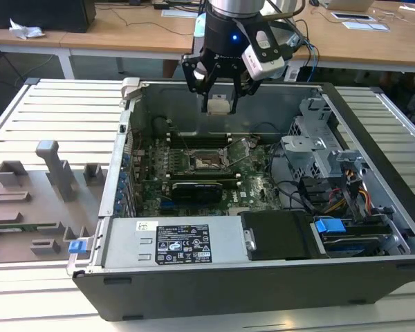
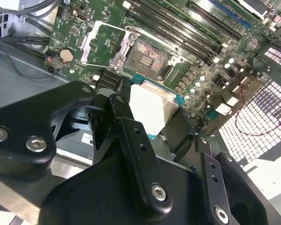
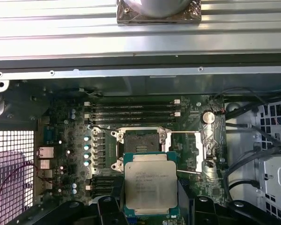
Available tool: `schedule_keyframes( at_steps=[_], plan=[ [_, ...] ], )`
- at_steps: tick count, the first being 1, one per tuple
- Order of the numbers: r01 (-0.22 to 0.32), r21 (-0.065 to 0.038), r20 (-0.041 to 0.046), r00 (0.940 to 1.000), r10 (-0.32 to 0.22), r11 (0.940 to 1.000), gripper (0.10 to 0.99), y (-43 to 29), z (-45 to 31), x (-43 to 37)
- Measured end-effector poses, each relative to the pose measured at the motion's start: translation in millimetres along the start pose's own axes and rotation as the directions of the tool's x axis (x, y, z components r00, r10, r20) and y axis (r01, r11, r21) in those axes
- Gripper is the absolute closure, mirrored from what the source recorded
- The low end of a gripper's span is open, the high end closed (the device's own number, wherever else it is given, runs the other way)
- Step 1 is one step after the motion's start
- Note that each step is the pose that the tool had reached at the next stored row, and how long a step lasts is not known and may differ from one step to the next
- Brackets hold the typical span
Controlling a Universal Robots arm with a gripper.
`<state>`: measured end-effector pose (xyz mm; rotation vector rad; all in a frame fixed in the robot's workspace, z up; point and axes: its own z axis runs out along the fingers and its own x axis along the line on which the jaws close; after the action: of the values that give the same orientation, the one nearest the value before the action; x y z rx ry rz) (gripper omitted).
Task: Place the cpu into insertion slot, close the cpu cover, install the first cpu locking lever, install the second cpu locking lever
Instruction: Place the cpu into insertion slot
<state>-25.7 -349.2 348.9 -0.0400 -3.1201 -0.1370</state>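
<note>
My gripper point(image 1: 220, 93) hangs over the back of the open computer case, shut on the cpu point(image 1: 220, 106), a flat square chip with a silver-grey top, also seen in both wrist views point(image 3: 151, 185) point(image 2: 152, 110). Black fingers point(image 3: 107, 208) grip its two opposite edges. Below it on the green board lies the insertion slot point(image 3: 141, 140) point(image 2: 147, 56) point(image 1: 209, 162), uncovered, with a dark centre and a silver rim. The cpu is well above the slot and touches nothing. The cpu cover point(image 3: 207, 145) point(image 2: 86, 42) is swung open beside the slot. A thin wire locking lever point(image 3: 183, 132) stands released.
The case walls point(image 1: 135, 111) surround the board. Long black memory slots point(image 3: 131, 110) run beside the socket and a black expansion card point(image 1: 197, 188) lies in front of it. A drive cage point(image 1: 318, 149) with cables fills the exterior view's right. A grey fixture tray point(image 1: 34, 200) is left of the case.
</note>
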Motion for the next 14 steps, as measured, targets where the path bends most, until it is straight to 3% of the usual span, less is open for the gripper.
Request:
schedule_keyframes(
  at_steps=[8, 14],
  plan=[
    [0.0, 0.0, 0.0, 1.0, 0.0, 1.0, 0.545, -0.5, 5.7, -0.1],
    [0.0, 0.0, 0.0001, 1.0, 0.0, 1.0, 0.545, -1.3, 15.4, -0.3]
  ],
)
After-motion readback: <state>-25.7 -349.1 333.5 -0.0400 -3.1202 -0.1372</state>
